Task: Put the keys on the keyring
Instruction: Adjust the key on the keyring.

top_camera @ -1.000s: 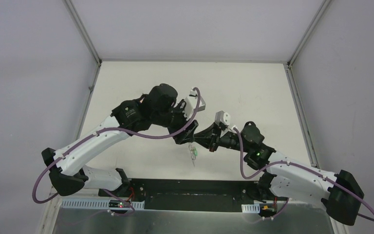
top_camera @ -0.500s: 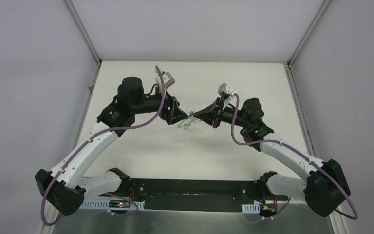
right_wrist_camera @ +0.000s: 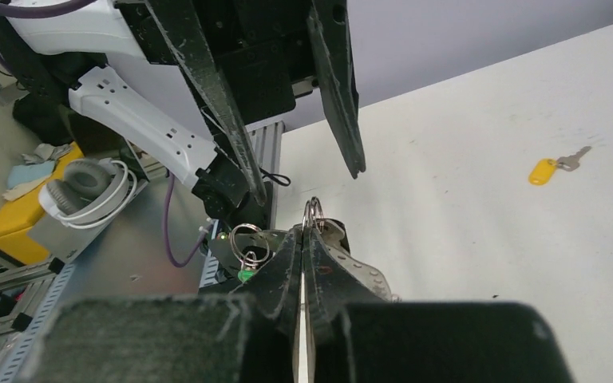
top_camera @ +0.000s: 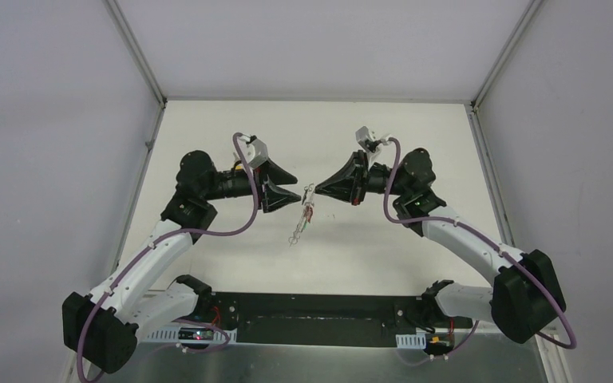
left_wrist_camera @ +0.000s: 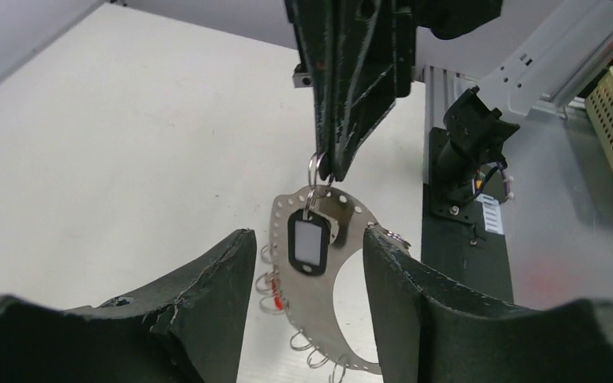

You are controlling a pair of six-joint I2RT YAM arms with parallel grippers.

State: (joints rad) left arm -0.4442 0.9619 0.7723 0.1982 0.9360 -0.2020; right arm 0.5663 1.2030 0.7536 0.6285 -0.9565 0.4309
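1. Right gripper (top_camera: 317, 190): pressed together, pinching the top of the keyring (left_wrist_camera: 307, 307), up in the air.
2. Left gripper (top_camera: 296, 189): spread, empty, just beside the keyring.
3. Black-tag key (left_wrist_camera: 307, 243): hanging on the keyring.
4. Yellow-tag key (right_wrist_camera: 555, 167): well apart from the keyring, not yet on.

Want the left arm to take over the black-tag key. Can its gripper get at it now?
Probably yes: the left gripper is open, and the black-tag key hangs under the shut right gripper, straight ahead between its fingers. Only the keyring close behind it crowds the grasp.
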